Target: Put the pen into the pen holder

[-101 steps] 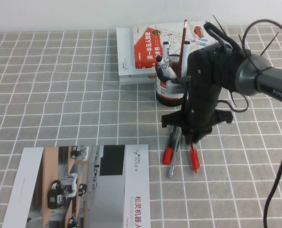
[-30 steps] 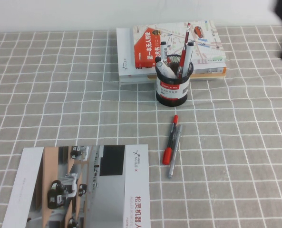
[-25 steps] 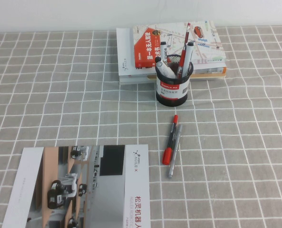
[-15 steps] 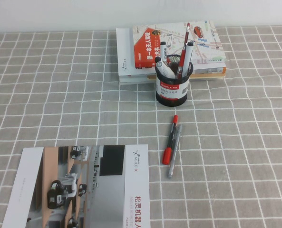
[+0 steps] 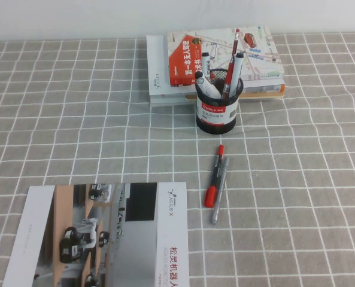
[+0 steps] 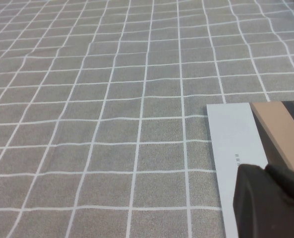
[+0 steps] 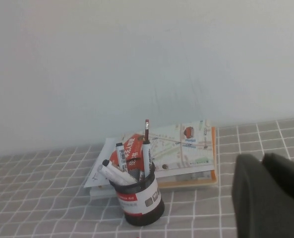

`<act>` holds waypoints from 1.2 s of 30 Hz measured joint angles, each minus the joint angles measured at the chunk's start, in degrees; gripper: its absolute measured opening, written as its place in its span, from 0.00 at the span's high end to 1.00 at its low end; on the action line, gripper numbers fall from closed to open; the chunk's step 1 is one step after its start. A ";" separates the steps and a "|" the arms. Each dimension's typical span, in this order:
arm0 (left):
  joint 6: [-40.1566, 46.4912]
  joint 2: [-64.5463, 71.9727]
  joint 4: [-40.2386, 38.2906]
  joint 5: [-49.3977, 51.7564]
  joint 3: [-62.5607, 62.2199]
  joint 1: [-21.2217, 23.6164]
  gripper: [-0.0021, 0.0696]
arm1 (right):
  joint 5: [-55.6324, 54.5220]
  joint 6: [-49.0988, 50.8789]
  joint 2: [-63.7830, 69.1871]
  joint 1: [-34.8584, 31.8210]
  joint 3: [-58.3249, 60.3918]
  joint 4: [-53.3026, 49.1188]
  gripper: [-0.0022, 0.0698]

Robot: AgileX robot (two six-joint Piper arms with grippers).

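Red, the pen (image 5: 231,60) now stands in the holder (image 5: 218,106) near the desk's far edge; the job looks done. Right tool (image 7: 270,198) has pulled off right, left tool (image 6: 270,203) waits near-left; both are closed.

Left gripper (image 6: 270,201) and right gripper (image 7: 270,196) are cut off by the frame edges.

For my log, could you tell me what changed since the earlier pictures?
The right hand withdrew from the table, out of the high view; the pen no longer lies there and stands in the pen holder. The left hand hangs short of the brochure. Other pens, books unmoved.
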 joint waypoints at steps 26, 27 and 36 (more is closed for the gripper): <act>0.00 0.00 0.00 0.00 0.00 0.00 0.98 | -19.92 -10.55 -16.07 -15.65 28.72 1.98 0.99; 0.00 0.00 0.00 0.00 0.00 0.00 0.98 | -20.22 -10.55 -16.21 -15.65 29.10 1.98 0.99; 0.00 0.00 0.00 0.00 0.00 0.00 0.98 | -19.01 -38.69 -16.34 -15.65 31.60 30.45 0.99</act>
